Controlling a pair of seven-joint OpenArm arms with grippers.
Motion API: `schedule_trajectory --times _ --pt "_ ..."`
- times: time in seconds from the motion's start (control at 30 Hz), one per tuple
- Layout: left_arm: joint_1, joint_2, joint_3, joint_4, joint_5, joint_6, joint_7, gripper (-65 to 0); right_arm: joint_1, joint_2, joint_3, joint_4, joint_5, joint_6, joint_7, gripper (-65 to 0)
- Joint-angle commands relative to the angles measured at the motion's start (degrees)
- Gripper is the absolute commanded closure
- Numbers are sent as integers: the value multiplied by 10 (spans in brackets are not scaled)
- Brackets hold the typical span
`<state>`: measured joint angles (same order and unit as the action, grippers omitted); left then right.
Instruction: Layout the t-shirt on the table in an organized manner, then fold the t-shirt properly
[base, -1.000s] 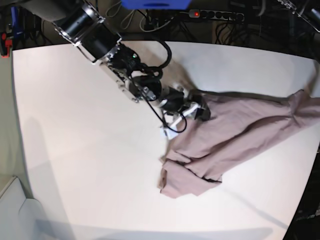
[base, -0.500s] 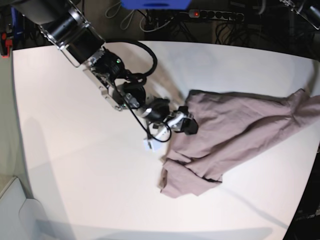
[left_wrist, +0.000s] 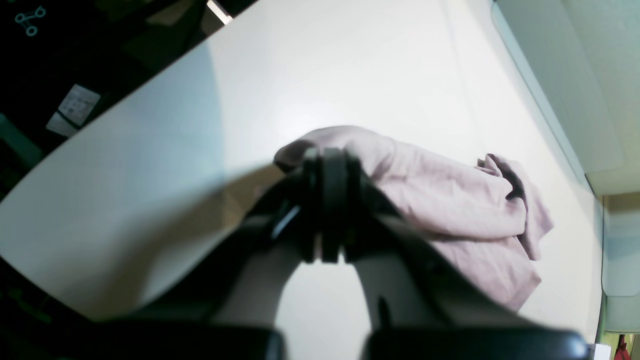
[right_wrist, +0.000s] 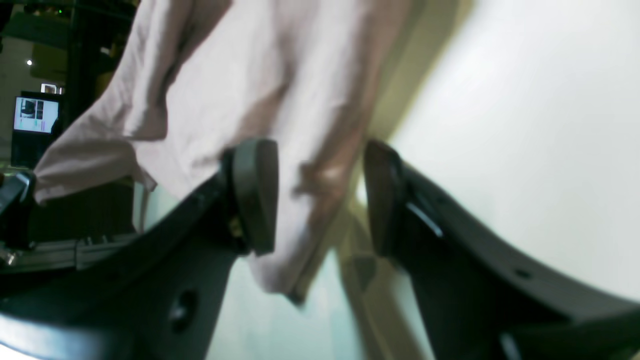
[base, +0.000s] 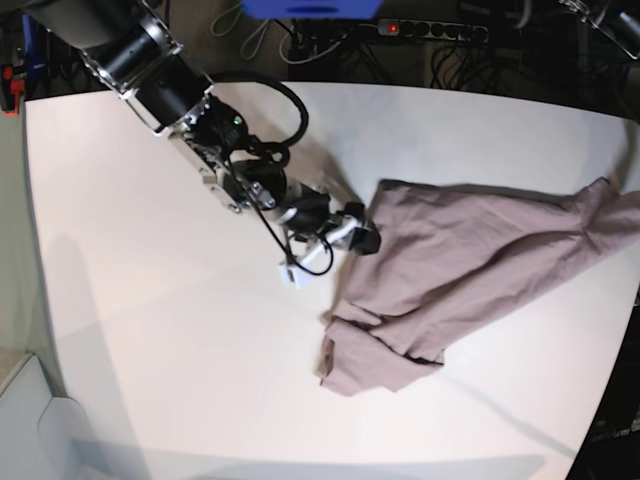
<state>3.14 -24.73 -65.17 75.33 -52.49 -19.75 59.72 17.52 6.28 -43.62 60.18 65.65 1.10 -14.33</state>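
The shirt lies bunched on the table's right side, my left gripper holding part of it up off the table, while my right gripper hangs spread at the near edge, gripping nothing

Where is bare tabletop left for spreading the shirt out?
The table is bare left of and in front of the t-shirt, and behind it toward the far edge. The right side is crowded: the cloth reaches that edge, and the right gripper sits at its left border.
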Motion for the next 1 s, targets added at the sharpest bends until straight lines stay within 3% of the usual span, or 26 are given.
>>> schedule_trajectory --times 0.0,0.2,0.27,0.33,0.67,0.77,0.97 --pt "-4 -15 -3 10 -12 -6 -10 -3 7 -8 1 3 24 -11 -6 -289" --pt "-4 -5 -2 10 -12 -6 -10 -3 8 -33 1 2 24 -10 -6 -261" --pt "-4 -5 -2 10 -12 -6 -10 -3 8 -33 1 4 24 -10 -6 -165" --pt "-4 -5 -3 10 -12 -6 -10 -3 14 -30 1 13 24 -10 -6 -7" --pt "-2 -5 -5 28 -13 -6 -9 -3 15 84 37 342 25 -11 -13 0" --pt "-2 -2 -6 66 -14 -6 28 -3 19 108 51 427 25 -11 -13 0" --pt "-5 61 -1 170 -13 -6 77 -3 44 117 58 504 27 -11 -23 0"
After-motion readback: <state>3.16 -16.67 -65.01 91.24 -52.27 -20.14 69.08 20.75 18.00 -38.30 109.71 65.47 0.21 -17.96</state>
